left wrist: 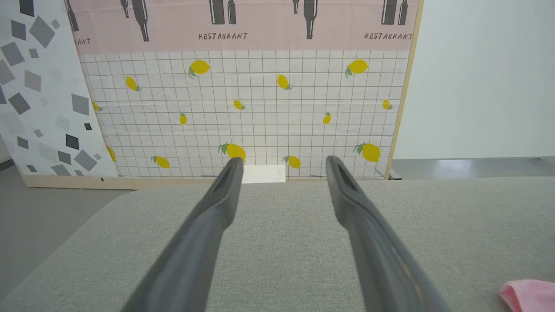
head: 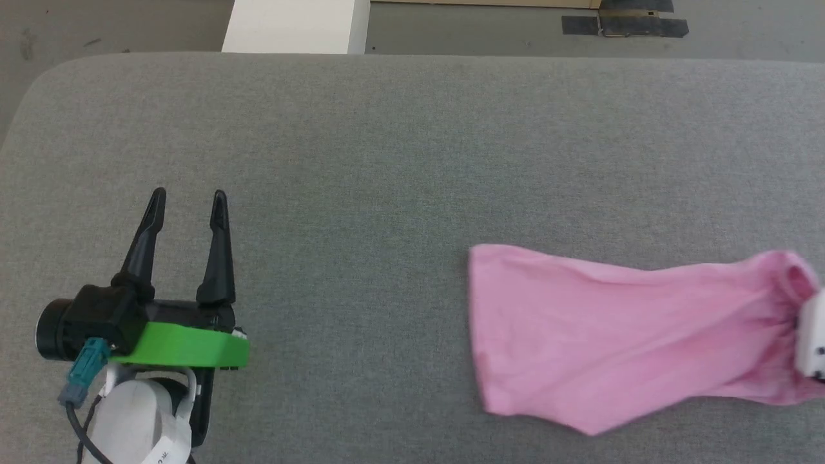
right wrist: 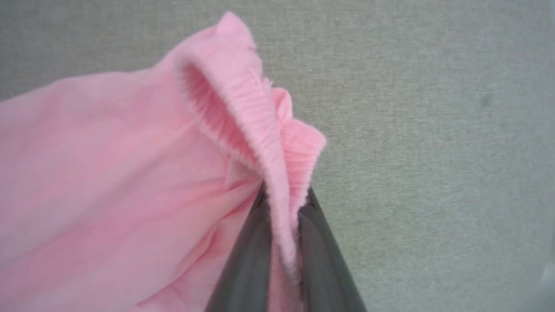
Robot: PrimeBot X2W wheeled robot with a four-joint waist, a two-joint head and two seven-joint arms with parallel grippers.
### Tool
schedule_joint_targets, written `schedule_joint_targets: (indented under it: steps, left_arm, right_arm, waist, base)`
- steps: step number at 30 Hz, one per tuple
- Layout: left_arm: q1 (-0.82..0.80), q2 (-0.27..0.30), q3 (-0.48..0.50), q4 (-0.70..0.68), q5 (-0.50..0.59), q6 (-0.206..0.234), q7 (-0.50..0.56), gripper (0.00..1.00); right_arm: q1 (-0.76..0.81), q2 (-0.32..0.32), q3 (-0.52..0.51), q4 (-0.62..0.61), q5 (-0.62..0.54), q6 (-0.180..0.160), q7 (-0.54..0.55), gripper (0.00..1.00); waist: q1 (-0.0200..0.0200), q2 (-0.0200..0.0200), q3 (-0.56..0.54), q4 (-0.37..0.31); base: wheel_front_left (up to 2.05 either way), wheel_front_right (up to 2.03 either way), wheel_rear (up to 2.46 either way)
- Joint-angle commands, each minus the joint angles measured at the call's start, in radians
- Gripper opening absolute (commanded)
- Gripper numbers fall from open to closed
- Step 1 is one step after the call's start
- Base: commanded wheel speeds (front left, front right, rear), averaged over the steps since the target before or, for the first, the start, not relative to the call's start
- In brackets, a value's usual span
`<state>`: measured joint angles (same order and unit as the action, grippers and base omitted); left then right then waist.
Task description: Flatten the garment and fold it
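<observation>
Garment (head: 612, 328) sits on the right side of your grey padded table (head: 387, 142), spread out toward the middle, with the waistband (right wrist: 256, 117) end all bunched up. Your right gripper (right wrist: 286, 195) has its fingers pinched tight on that gathered waistband. Your left gripper (head: 188, 196) is well apart on the left, fingers spread wide over bare table.

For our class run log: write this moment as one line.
right gripper: shut on garment waistband | left gripper: open, apart from it | garment: rumpled, unfolded, on grey surface
</observation>
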<state>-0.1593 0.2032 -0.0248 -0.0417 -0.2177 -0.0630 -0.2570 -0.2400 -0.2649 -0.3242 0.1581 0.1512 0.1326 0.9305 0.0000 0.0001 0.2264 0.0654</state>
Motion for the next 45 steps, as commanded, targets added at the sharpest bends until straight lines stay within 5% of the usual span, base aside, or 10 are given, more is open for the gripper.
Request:
schedule_joint_targets:
  steps: [1, 8, 16, 22, 31, 39, 40, 41, 45]
  left_arm:
    - [-0.003, -0.009, 0.005, 0.004, 0.01, -0.01, -0.005, 1.0]
    - [0.008, -0.037, 0.025, 0.024, 0.017, -0.034, -0.005, 1.0]
    - [0.042, -0.058, 0.041, 0.015, 0.032, -0.047, -0.005, 1.0]
    - [0.042, -0.07, 0.033, 0.011, 0.045, -0.055, -0.005, 1.0]
    - [0.037, -0.073, 0.019, 0.018, 0.045, -0.063, -0.005, 1.0]
    - [0.026, -0.08, 0.019, 0.03, 0.033, -0.066, -0.005, 1.0]
    - [0.025, -0.08, 0.02, 0.03, 0.032, -0.066, -0.005, 1.0]
    - [0.024, -0.08, 0.02, 0.032, 0.031, -0.066, -0.005, 1.0]
    - [0.028, -0.078, 0.031, 0.034, 0.031, -0.067, -0.005, 1.0]
  right_arm:
    - [-0.025, -0.013, -0.022, 0.016, -0.021, -0.002, 0.006, 0.0]
    - [-0.017, -0.061, 0.005, 0.013, -0.059, -0.002, 0.094, 0.0]
    - [0.062, -0.069, 0.216, -0.3, 0.045, -0.002, 0.359, 0.0]
    - [0.041, -0.031, 0.367, -0.403, 0.107, -0.002, 0.419, 0.0]
    - [-0.084, 0.114, 0.513, -0.211, 0.102, -0.002, 0.283, 0.0]
    - [-0.155, 0.166, 0.557, 0.018, 0.058, -0.002, 0.194, 0.0]
    - [-0.16, 0.168, 0.559, 0.035, 0.054, -0.002, 0.178, 0.62]
    - [-0.166, 0.171, 0.566, 0.053, 0.052, -0.002, 0.16, 1.0]
    - [-0.191, 0.179, 0.594, 0.067, 0.072, -0.002, 0.115, 1.0]
  waist:
    - [0.0, -0.0001, 0.0, 0.001]
    - [0.0, -0.0001, -0.019, 0.0]
    - [0.0, -0.0001, -0.062, -0.01]
    - [0.0, -0.0001, -0.07, -0.004]
    - [0.0, -0.0001, -0.059, 0.048]
    - [0.0, -0.0001, -0.033, 0.097]
    - [0.0, -0.0001, -0.032, 0.1]
    - [0.0, -0.0001, -0.031, 0.103]
    - [0.0, -0.0001, -0.034, 0.095]
  base:
    - [0.0, 0.0, 0.0]
    - [0.0, 0.0, 0.0]
    - [0.0, 0.0, 0.0]
    - [0.0, 0.0, 0.0]
    - [0.0, 0.0, 0.0]
    - [0.0, 0.0, 0.0]
    - [0.0, 0.0, 0.0]
    - [0.0, 0.0, 0.0]
    - [0.0, 0.0, 0.0]
